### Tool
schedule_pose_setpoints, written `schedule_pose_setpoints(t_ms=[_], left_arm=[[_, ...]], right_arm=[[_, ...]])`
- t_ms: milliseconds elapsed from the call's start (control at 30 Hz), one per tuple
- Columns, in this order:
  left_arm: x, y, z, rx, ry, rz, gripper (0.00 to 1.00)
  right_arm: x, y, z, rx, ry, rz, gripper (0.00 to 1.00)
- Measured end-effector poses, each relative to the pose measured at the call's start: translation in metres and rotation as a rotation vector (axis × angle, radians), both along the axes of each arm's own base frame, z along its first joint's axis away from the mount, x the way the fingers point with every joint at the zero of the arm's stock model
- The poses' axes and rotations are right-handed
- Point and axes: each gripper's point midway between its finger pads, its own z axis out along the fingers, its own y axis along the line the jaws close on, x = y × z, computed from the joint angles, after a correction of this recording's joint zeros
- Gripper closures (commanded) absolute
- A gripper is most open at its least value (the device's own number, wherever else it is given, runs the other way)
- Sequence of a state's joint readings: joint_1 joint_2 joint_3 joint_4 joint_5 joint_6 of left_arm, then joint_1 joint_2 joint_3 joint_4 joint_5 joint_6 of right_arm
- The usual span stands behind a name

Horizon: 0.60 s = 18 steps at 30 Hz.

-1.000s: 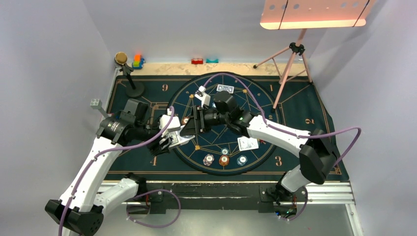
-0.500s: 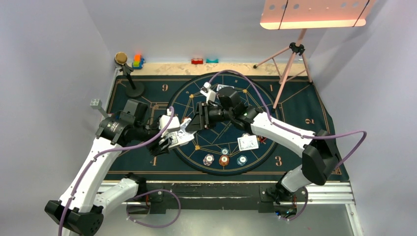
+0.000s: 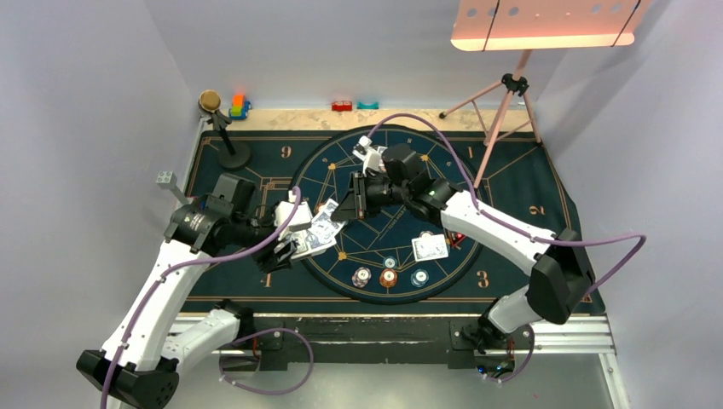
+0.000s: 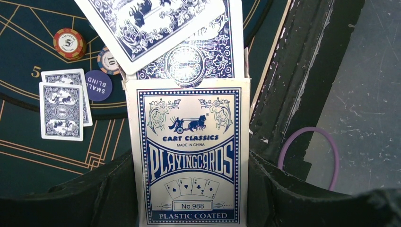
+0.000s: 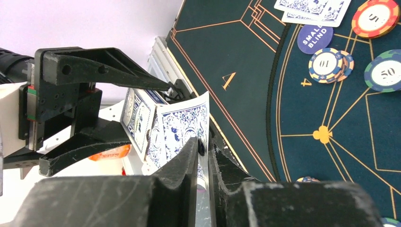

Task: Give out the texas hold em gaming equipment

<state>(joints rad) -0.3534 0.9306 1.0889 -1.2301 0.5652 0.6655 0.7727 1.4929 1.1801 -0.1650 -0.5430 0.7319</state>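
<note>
Bottom edge of card box (image 4: 189, 156) cut by frame; fingers of left claw (image 4: 189, 194) beside it dark, blurred, cut by same edge. Top of drawn card (image 4: 146, 23) cut off in left wrist view; lower part buried between right claw (image 5: 203, 144) fingers. 10 chip (image 4: 108, 60) partly behind drawn card. 50 chip (image 5: 385, 71) clipped by right edge.

Top cam: high, rear, looks down. 2 wrist cams: close, share card box (image 4: 189, 151).
</note>
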Motion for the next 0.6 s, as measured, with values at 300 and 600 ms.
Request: schedule_pose_setpoints(t_ms=[300, 600], left_arm=[[0.0, 0.0, 0.001, -0.003, -0.007, -0.001, 1.0], [0.0, -0.001, 0.002, -0.009, -0.014, -0.003, 1.0]], right_arm=[[0.014, -0.016, 0.019, 0.009, -0.032, -0.054, 1.0], [0.068, -0.055, 0.035, 0.038, -0.056, -0.2, 1.0]])
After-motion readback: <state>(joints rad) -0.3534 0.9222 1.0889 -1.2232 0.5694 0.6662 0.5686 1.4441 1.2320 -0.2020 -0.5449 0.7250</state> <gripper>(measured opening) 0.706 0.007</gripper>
